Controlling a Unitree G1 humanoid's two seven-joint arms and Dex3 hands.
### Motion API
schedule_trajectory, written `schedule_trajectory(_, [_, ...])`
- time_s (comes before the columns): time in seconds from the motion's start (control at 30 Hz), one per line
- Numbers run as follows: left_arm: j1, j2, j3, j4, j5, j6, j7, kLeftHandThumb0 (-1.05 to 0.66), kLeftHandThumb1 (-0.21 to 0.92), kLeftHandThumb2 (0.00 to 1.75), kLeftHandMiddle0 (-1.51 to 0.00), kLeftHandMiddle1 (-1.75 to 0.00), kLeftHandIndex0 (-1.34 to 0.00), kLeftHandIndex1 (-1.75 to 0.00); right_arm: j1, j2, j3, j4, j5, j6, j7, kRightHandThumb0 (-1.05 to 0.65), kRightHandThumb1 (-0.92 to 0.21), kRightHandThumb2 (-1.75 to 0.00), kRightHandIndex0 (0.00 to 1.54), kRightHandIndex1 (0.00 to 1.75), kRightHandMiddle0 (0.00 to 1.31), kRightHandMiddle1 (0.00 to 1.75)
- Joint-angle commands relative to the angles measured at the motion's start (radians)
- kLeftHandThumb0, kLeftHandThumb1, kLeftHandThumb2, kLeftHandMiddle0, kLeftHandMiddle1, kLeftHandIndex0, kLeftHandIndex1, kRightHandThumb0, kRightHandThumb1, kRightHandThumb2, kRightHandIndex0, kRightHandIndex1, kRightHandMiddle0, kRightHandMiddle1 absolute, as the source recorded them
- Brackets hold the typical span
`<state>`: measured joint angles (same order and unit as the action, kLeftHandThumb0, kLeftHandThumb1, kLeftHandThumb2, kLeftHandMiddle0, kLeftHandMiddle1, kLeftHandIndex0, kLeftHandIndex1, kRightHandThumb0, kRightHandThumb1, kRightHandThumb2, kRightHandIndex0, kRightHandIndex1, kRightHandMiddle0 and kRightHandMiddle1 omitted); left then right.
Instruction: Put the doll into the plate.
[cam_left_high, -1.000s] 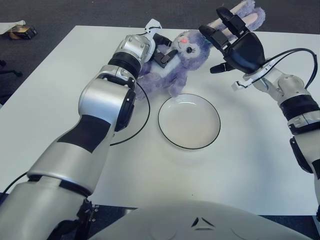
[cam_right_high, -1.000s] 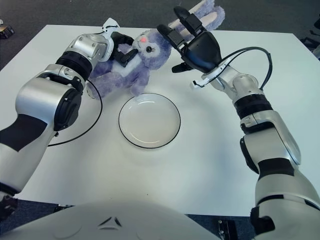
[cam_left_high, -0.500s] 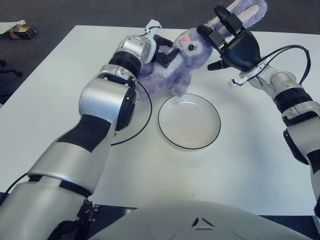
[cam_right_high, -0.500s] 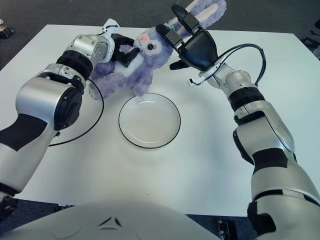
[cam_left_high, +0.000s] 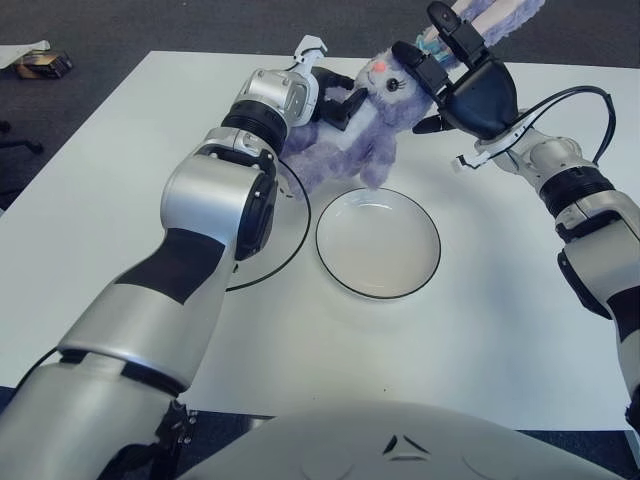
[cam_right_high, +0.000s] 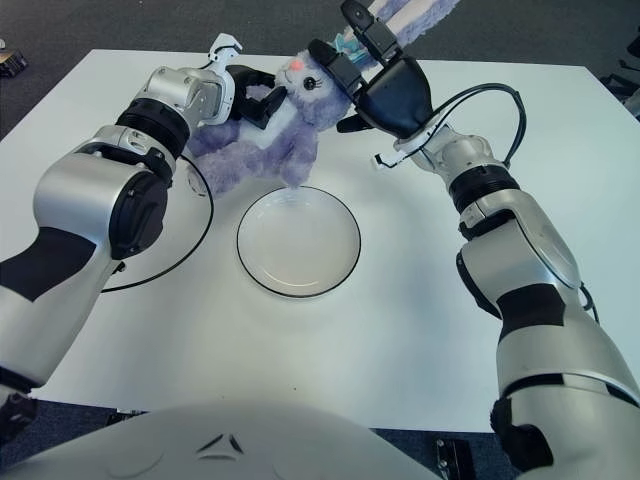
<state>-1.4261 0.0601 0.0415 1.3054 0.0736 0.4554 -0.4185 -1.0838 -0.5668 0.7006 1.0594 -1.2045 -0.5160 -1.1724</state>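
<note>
left robot hand (cam_left_high: 335, 100) clasps the fuzzy purple plush doll (cam_left_high: 365, 125) above the round, black-rimmed white plate (cam_left_high: 378, 243) on the tabletop (cam_left_high: 500, 320).

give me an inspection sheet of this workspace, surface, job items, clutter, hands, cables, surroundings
surface: white table, flat, under all the job's things.
job's things: purple plush rabbit doll held in the left hand just behind the plate, not in it; white plate with a dark rim, nothing in it.
clutter: nothing seen on the table besides the job's things.
hands: left hand against the doll's left side; right hand open by its head and ears.
cables: black cable looping off the left arm over the table; black cable arching off the right forearm.
surroundings: dark floor; small object lying on it, too small to identify.
</note>
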Motion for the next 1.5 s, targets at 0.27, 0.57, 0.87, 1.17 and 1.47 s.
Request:
schedule_trajectory(0.27, [-0.089, 0.001, 0.100, 0.029, -0.098, 0.208, -0.016, 0.00, 0.32, 1.31, -0.60, -1.70, -0.40, -1.74, -0.026, 0.039, 0.038, 0.035, 0.005, 0.025, -0.066, -0.85, -0.91, -0.39, 0.00, 0.00, 0.00, 0.38])
schedule_trajectory(0.57, [0.029, -0.007, 0.095, -0.023, -0.115, -0.089, -0.311, -0.12, 0.34, 1.21, -0.25, -1.43, -0.05, -1.28, -0.035, 0.051, 0.057, 0.045, 0.008, 0.016, -0.075, -0.85, -0.92, -0.43, 0.00, 0.00, 0.00, 0.37])
schedule_trajectory(0.87, [0.028, 0.001, 0.109, 0.001, -0.147, -0.143, -0.573, -0.71, 0.90, 0.88, -0.01, -0.17, 0.00, -0.15, -0.042, 0.062, 0.074, 0.054, -0.001, 0.002, -0.079, -0.86, -0.92, -0.54, 0.00, 0.00, 0.00, 0.34])
schedule_trajectory(1.17, [-0.017, 0.018, 0.072, 0.021, -0.104, -0.090, -0.558, -0.75, 0.92, 0.86, 0.00, -0.05, 0.00, -0.01, -0.044, 0.066, 0.076, 0.049, 0.018, -0.029, -0.058, -0.84, -0.92, -0.55, 0.01, 0.00, 0.00, 0.36])
schedule_trajectory(1.47, [-0.033, 0.004, 0.053, 0.026, -0.074, -0.054, -0.522, -0.78, 0.92, 0.87, 0.00, -0.02, 0.00, 0.00, -0.043, 0.069, 0.079, 0.039, 0.023, -0.038, -0.047, -0.83, -0.92, -0.54, 0.04, 0.02, 0.00, 0.46])
